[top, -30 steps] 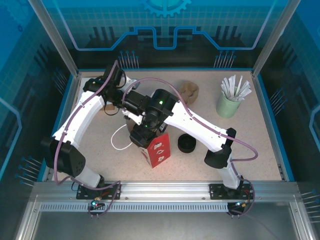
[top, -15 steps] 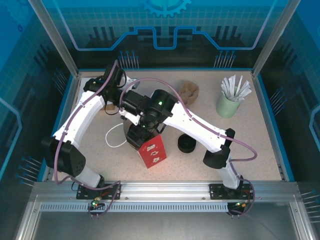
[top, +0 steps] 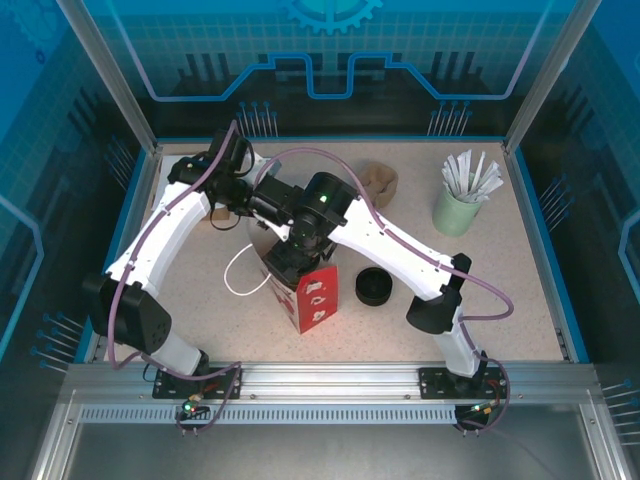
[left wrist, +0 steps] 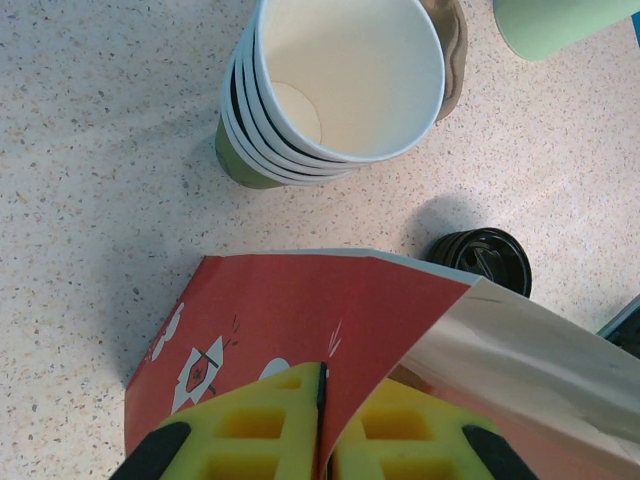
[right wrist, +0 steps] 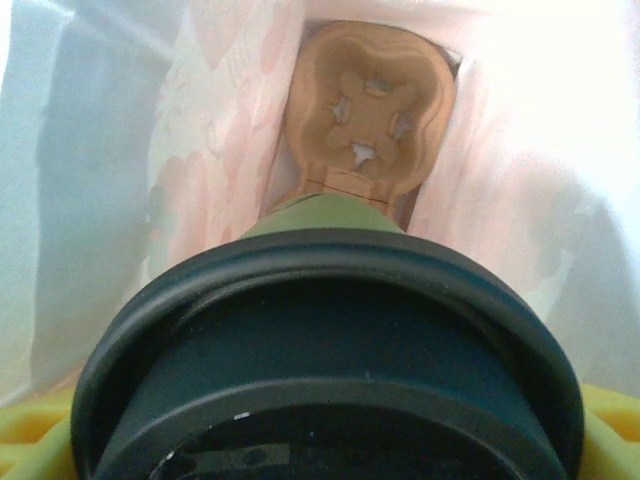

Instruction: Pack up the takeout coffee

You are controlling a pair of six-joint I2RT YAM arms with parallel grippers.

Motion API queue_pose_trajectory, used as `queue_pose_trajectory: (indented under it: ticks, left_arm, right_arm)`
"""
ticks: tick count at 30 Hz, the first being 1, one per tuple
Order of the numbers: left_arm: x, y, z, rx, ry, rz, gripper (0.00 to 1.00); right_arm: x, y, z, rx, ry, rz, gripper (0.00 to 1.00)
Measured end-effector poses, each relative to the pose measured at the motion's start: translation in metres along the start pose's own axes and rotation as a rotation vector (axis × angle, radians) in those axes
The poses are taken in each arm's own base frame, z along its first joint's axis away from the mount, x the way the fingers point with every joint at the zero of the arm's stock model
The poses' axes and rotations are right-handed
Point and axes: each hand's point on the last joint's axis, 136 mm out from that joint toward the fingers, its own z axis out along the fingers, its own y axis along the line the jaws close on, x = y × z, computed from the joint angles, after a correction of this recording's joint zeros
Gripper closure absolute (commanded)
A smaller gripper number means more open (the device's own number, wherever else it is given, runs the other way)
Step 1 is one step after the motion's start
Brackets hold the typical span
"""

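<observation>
So the left gripper [left wrist: 323, 420] is clamped on the top edge of the red paper bag [top: 318, 300], yellow pads pinched tight with the paper between them. Half a second back that bag was leaning over to the left with its white handle loop [top: 240, 275] flung out. Now it's standing upright again and the loop is tucked closer in. In the middle, the right gripper [right wrist: 320, 440] has its jaws spread wide around the takeout coffee cup [right wrist: 325, 215], black lid on it [right wrist: 330, 300]. The cup hangs inside the bag mouth, right over the brown pulp carrier [right wrist: 370, 110] at the bottom. Looks to me like the bag got squared up for the drop, and seating the cup is what's left. A spare lid [top: 372, 287] sits just right of the bag.
</observation>
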Motion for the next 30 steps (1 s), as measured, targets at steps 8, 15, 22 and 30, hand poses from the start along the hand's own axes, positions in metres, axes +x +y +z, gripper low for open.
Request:
queue_pose_trajectory:
  ticks: [8, 15, 22, 30]
  left_arm:
    - [0.003, -0.002, -0.001, -0.001, -0.001, 0.010, 0.89]
    - [0.005, -0.002, -0.002, -0.007, -0.003, 0.022, 0.89]
    - [0.008, -0.008, -0.004, 0.000, -0.005, 0.043, 0.89]
    - [0.010, -0.010, -0.005, 0.001, -0.011, 0.050, 0.89]
  right_arm:
    - [-0.002, -0.005, 0.007, 0.029, 0.009, 0.018, 0.25]
    - [0.007, -0.006, 0.022, 0.003, 0.075, 0.032, 0.25]
    - [0.013, -0.003, 0.027, -0.042, 0.112, 0.048, 0.25]
    - [0.014, -0.008, 0.027, -0.049, 0.125, 0.079, 0.25]
